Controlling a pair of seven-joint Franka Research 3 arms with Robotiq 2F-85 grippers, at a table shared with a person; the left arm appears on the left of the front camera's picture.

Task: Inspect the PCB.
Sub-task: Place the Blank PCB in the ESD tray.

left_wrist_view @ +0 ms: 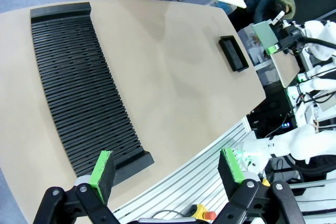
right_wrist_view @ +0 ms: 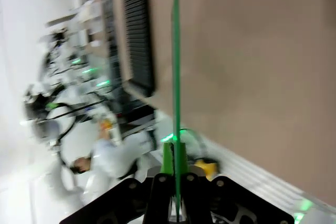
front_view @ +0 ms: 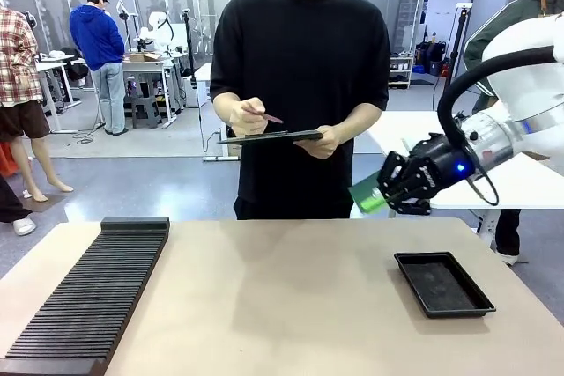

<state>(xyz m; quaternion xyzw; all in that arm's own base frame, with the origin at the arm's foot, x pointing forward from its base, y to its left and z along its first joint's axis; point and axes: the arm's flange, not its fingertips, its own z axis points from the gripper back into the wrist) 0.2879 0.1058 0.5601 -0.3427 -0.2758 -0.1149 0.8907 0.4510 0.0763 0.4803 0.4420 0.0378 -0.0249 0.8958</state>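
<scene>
here the right gripper (front_view: pixel 401 184) is closed on the pcb (front_view: pixel 367 193) and holds it in the air above the table (front_view: pixel 291 297), near the far right edge, moving it while a person stands on the far side. in the right wrist view the board (right_wrist_view: pixel 176 66) is seen edge-on, a thin green line rising from between the two pads, so the grip takes only its lower border. the person looks occupied: one hand (front_view: pixel 326 140) supports a dark clipboard (front_view: pixel 269 136) and the other hand (front_view: pixel 240 115) holds a pen over it, and both are apart from the board. the left gripper (left_wrist_view: pixel 167 174) stays high over the near corner of the table with its fingers wide apart and nothing between them, above the long black slotted rack (front_view: pixel 92 292). the shallow black tray (front_view: pixel 442 283) lies on the table below the held board, with nothing in it. the risk, as a judgement, is mainly the narrow hold: if the arm turns quickly the board may slip or rotate in the pads. also the board is near the person's arm, so a reach by either side could knock it, and it would fall beside the tray or off the edge.
</scene>
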